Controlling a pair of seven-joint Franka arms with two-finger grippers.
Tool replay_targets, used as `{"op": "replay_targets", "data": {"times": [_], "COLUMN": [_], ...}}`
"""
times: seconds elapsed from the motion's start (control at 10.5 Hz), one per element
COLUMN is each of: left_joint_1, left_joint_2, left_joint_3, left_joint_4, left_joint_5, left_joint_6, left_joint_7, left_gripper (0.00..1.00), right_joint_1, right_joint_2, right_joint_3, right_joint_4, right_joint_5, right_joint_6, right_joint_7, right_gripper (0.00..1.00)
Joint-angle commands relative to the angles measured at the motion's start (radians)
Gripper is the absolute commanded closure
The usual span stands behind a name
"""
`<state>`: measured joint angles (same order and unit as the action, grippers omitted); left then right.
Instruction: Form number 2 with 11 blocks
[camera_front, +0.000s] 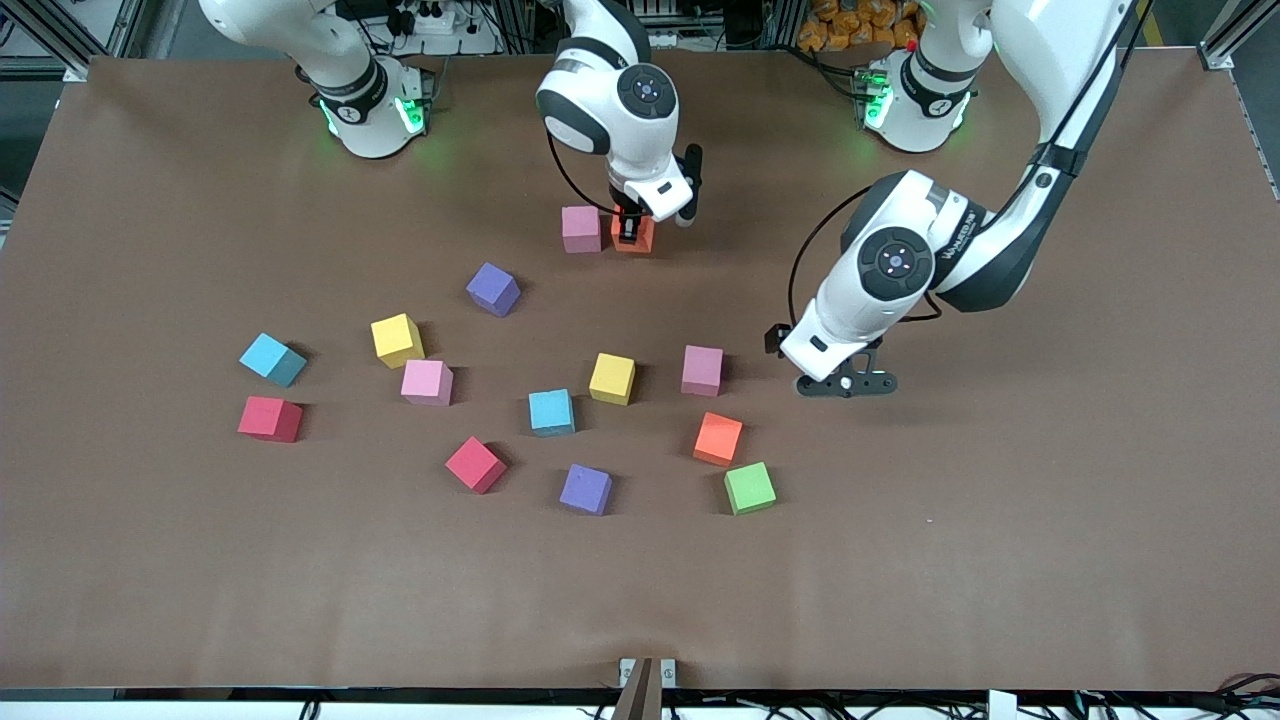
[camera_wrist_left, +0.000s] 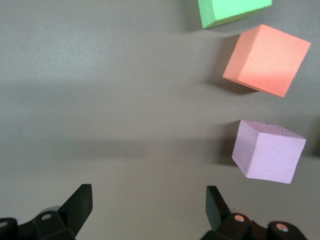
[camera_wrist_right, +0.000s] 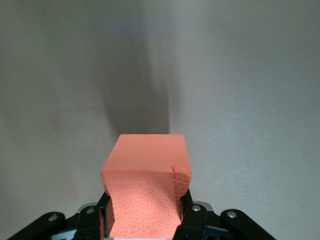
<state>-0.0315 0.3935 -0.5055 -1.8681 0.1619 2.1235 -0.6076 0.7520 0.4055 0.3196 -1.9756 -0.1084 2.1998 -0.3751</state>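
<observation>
My right gripper (camera_front: 630, 232) is shut on an orange block (camera_front: 640, 238), squeezing its sides (camera_wrist_right: 147, 185) above the table. That block hangs near a pink block (camera_front: 581, 228) toward the robots' bases; of the number 2, that pink block is all that shows. My left gripper (camera_front: 845, 383) hangs open and empty over bare table (camera_wrist_left: 149, 210), beside a pink block (camera_front: 702, 369) toward the left arm's end. The left wrist view also holds an orange block (camera_wrist_left: 265, 60) and a green block (camera_wrist_left: 230, 11).
Several loose blocks lie scattered mid-table: purple (camera_front: 493, 289), yellow (camera_front: 397, 340), light blue (camera_front: 272, 360), red (camera_front: 270, 418), pink (camera_front: 427, 382), light blue (camera_front: 551, 412), yellow (camera_front: 612, 378), red (camera_front: 475, 464), purple (camera_front: 585, 489), orange (camera_front: 718, 438), green (camera_front: 749, 488).
</observation>
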Motion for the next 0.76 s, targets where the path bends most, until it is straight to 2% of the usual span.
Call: {"op": "replay_targets", "data": {"times": [0.0, 0.67], "left_joint_1": [-0.004, -0.051], "left_joint_2": [0.016, 0.045], "left_joint_3": [-0.004, -0.001], "left_joint_4": [-0.005, 0.003], "left_joint_5": [-0.002, 0.008], "left_joint_6": [0.038, 0.062], "left_joint_7": [-0.049, -0.098], "left_gripper": [0.0, 0.0], "right_joint_1": [-0.013, -0.023], "right_joint_2": [-0.011, -0.001], "right_joint_3": [0.047, 0.059], "right_joint_4": [-0.054, -0.08], "right_joint_5": [-0.081, -0.151], "right_joint_6": [0.001, 0.037], "right_joint_7": [-0.019, -0.016], "right_gripper": [1.0, 1.0]}}
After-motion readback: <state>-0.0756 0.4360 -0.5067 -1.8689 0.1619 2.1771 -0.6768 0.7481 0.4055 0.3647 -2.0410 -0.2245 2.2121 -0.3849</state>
